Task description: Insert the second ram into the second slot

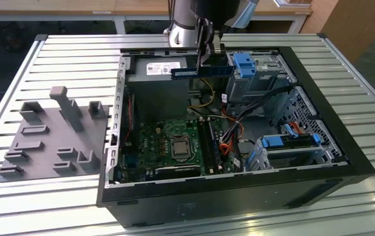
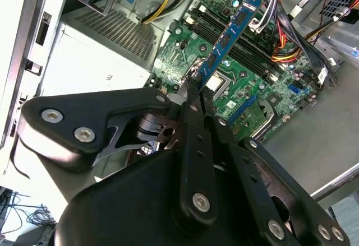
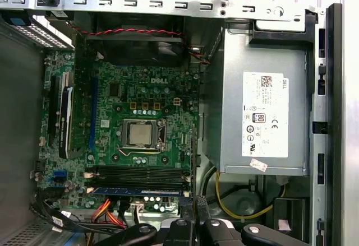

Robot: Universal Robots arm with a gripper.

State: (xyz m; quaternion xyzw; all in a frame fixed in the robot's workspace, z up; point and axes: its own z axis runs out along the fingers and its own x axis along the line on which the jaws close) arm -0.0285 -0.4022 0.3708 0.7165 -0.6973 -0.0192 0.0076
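The second ram (image 1: 202, 71), a thin blue-green stick, hangs level above the open computer case, over its rear part. My gripper (image 1: 208, 64) is shut on its upper edge. In the second wrist view the ram (image 2: 231, 33) runs out from my gripper (image 2: 196, 86) over the green motherboard. The dark memory slots (image 1: 210, 145) lie lower down beside the processor socket, well apart from the ram. In the first wrist view the ram (image 3: 137, 190) appears edge-on beside the slots (image 3: 137, 173), with my gripper (image 3: 194, 218) at its end.
The black case wall (image 1: 240, 189) surrounds the motherboard. Blue drive brackets (image 1: 245, 64) and a drive cage (image 1: 285, 145) stand on the exterior view's right, with loose cables (image 1: 240, 105) between them. The power supply (image 3: 263, 117) sits at the rear. A grey fixture plate (image 1: 49, 137) lies outside the case.
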